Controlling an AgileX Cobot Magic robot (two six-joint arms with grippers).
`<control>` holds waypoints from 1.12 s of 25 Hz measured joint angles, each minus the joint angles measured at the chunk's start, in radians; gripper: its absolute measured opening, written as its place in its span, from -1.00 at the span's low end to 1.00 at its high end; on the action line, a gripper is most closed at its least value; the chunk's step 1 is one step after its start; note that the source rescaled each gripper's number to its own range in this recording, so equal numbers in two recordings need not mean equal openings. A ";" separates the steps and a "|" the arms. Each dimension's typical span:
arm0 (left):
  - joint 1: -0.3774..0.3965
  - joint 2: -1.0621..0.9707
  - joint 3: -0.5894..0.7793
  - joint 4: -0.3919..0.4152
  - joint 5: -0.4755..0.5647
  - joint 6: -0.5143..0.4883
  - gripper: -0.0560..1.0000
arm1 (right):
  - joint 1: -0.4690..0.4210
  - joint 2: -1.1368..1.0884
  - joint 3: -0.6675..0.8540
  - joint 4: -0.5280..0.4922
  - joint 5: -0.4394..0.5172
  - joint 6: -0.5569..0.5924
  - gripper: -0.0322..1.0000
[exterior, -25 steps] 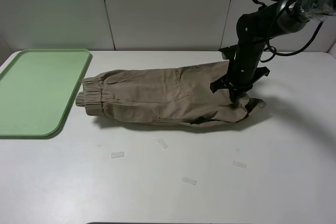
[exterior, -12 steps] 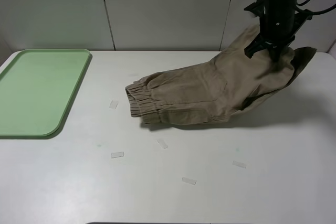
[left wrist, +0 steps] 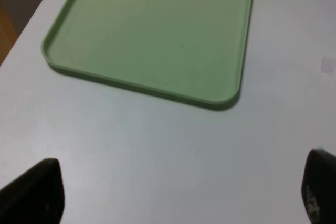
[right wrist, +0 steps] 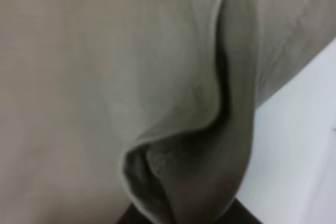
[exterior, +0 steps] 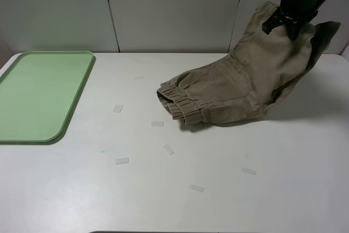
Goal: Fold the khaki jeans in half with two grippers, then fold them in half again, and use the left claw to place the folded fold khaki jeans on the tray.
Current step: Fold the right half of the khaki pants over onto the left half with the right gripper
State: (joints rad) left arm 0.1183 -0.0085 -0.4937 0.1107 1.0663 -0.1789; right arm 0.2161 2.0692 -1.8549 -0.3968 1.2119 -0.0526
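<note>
The khaki jeans (exterior: 245, 80) hang from my right gripper (exterior: 288, 25), which is shut on one end and holds it high at the back right. Their gathered elastic end (exterior: 182, 105) still lies on the table near the middle. In the right wrist view the khaki cloth (right wrist: 105, 77) fills the frame in folds. The pale-green tray (exterior: 38, 94) lies at the far left with nothing on it. My left gripper (left wrist: 178, 198) is open and holds nothing above bare table just short of the tray's (left wrist: 157, 30) rim. The left arm does not show in the exterior view.
Several small pale tape strips (exterior: 122, 161) lie scattered on the white table (exterior: 109, 200) in front of the jeans. A pale panelled wall (exterior: 163, 9) stands behind the table.
My right gripper has risen and moved to the right with the jeans. The cloth has slid right across the table, away from the tray, uncovering more tape strips.
</note>
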 joint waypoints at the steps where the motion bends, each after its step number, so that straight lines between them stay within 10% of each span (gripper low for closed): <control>1: 0.000 0.000 0.000 0.000 0.000 0.000 0.78 | 0.009 0.000 0.000 0.019 0.000 -0.004 -0.87; 21: 0.000 0.000 0.000 0.000 0.000 0.000 0.78 | 0.429 0.070 0.129 0.119 -0.034 0.041 -0.86; 23: 0.000 0.000 0.000 0.000 0.000 0.000 0.78 | 0.441 0.070 0.131 0.128 -0.062 0.053 -0.67; 26: 0.000 0.000 0.000 0.000 0.000 0.000 0.78 | 0.453 0.070 0.131 0.161 -0.103 0.109 0.41; 28: 0.000 0.000 0.000 0.000 0.000 0.000 0.78 | 0.459 0.070 0.131 0.192 -0.109 0.141 0.78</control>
State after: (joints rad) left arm 0.1183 -0.0085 -0.4937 0.1107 1.0663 -0.1786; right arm 0.6756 2.1393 -1.7238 -0.2046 1.1026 0.0882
